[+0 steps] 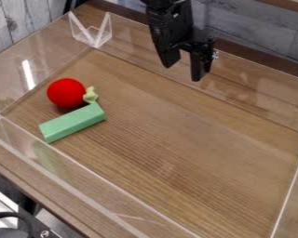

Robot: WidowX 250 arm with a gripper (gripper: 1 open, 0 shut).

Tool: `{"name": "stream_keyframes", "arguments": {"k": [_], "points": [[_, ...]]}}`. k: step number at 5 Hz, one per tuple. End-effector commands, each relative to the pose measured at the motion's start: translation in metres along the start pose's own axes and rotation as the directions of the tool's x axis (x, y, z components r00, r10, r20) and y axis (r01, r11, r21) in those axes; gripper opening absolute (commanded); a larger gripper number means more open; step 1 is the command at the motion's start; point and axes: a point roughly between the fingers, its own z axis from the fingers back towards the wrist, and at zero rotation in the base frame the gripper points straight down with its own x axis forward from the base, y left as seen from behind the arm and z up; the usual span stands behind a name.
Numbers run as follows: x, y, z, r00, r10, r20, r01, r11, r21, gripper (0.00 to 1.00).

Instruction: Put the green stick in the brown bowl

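Where wood spreads wide, green stick (pixel 74 123) — near table's (pixel 177 149) edge.

Showing a brown wooden table (pixel 177 158) with a darker rim, lit softly; standing beside a clear plastic stand (pixel 87 24) at the upper left.

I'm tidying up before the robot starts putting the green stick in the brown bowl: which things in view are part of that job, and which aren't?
Part of the job:
- green stick
- robot gripper

Just lying about:
- red ball
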Motion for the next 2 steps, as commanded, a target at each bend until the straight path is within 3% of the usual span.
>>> {"name": "stream_keyframes", "arguments": {"k": [1,2], "points": [[-0.007,0.003,-0.009,0.999,-0.028,-0.034,0.028,1.000,0.003,1.00],[-0.030,0.020,-0.007,0.990,-0.127,-0.053,0.128,0.992,0.008,1.00]]}}
